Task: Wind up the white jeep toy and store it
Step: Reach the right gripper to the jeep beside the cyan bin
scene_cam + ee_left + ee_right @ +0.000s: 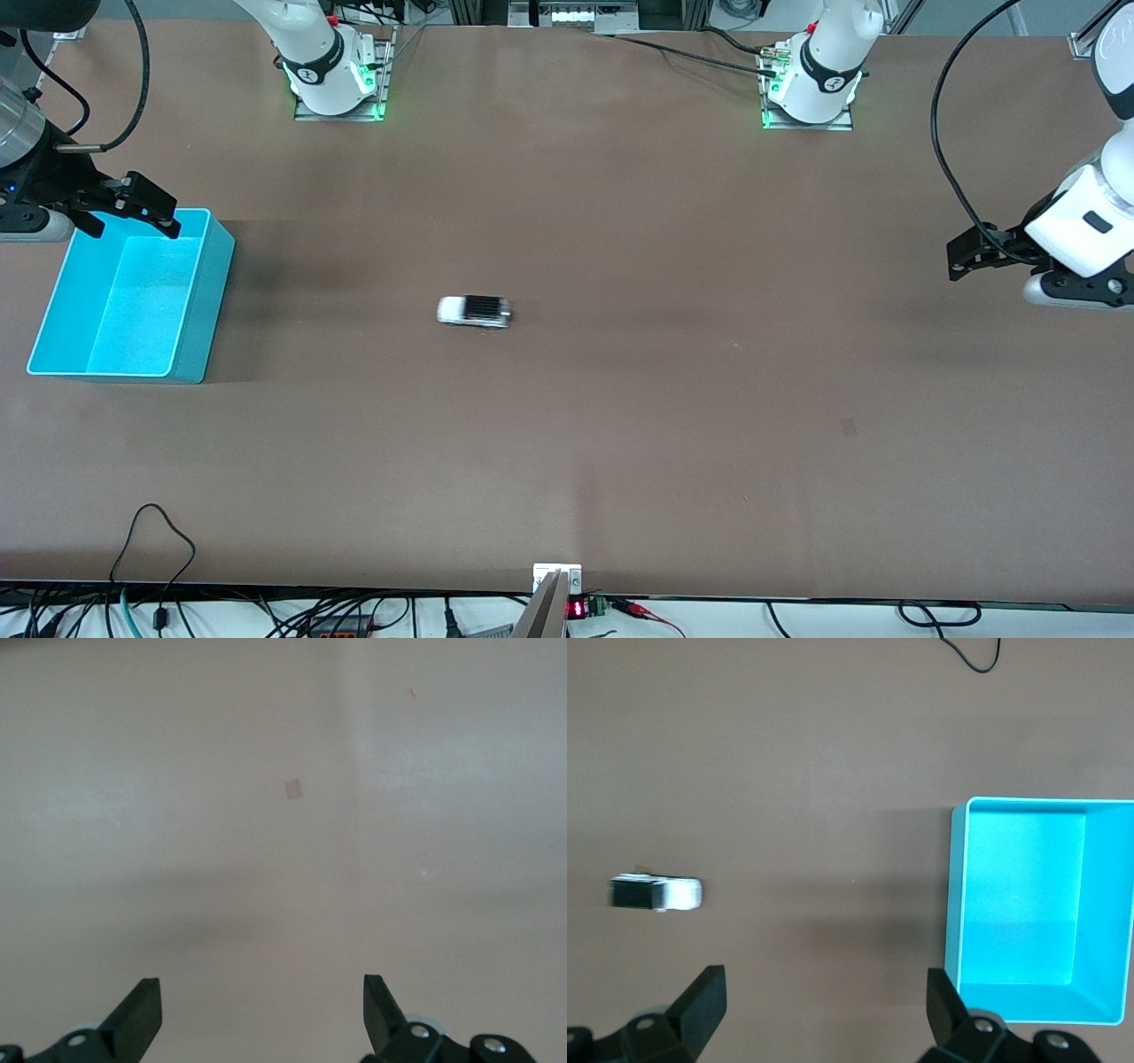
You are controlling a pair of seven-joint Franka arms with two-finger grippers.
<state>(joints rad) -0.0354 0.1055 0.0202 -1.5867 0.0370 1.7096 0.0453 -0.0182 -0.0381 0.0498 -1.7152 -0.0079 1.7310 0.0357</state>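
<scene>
Front view: the white jeep toy (474,311) stands on the brown table (620,425) near its middle, on its wheels, its black roof panel toward the left arm's end and its white nose toward the right arm's end. It looks slightly smeared. Nothing touches it. A cyan bin (199,301) sits at the right arm's end of the table, open side up, with nothing visible inside it. The jeep lies well apart from the bin. The right gripper (131,213) hangs over the bin's rim on the side toward the robot bases, fingers spread, holding nothing. The left gripper (970,255) hangs over the table at the left arm's end, well apart from the jeep, and also holds nothing. A small dark square mark (849,427) shows on the table, nearer to the camera than the left gripper.

Left wrist view: two black fingers (137,1017) stand wide apart, with only bare table between them. The square mark (293,789) is the clearest feature on the surface.

Right wrist view: the black fingers (700,1003) are spread wide with nothing between them. The bin (954,904) lies below, its floor bare. The jeep (656,893) stands on the table, well apart from the bin. A black cable (974,660) loops at the table's edge.
</scene>
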